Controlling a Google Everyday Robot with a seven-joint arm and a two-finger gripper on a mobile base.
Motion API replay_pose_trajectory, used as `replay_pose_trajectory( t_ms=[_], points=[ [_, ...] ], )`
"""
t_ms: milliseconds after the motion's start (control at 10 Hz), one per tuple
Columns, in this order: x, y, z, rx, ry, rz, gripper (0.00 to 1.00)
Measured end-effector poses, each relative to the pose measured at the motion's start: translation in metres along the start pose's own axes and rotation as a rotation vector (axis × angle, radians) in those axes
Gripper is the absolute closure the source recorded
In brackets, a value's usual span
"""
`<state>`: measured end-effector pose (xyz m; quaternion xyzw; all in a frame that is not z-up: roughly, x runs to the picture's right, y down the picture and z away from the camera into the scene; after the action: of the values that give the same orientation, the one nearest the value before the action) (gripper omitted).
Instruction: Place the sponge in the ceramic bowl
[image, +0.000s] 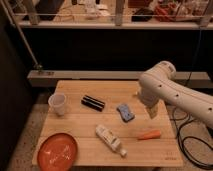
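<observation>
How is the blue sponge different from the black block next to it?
The sponge is blue; the block is black. The block looks longer and thinner than the sponge. The sponge lies closer to the tool, which hangs just beside it; the block lies closer to the white cup. Both lie flat on the wooden table.

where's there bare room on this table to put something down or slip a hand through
Bare wood on the table: the back strip behind the black block; the patch between the cup, ceramic bowl and white tube; the near corner below the orange stick. Crowded: around the sponge, with the gripper close beside it.
</observation>
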<state>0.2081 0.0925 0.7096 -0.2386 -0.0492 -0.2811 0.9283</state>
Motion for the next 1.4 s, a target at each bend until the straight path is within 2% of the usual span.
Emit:
replay_pose_trajectory(
  t_ms=[600, 1400],
  points=[
    [-0.007, -0.008, 0.016, 0.005, -0.016, -0.117, 0.2],
    [-0.009, -0.018, 0.042, 0.025, -0.036, -0.239, 0.2]
  ],
)
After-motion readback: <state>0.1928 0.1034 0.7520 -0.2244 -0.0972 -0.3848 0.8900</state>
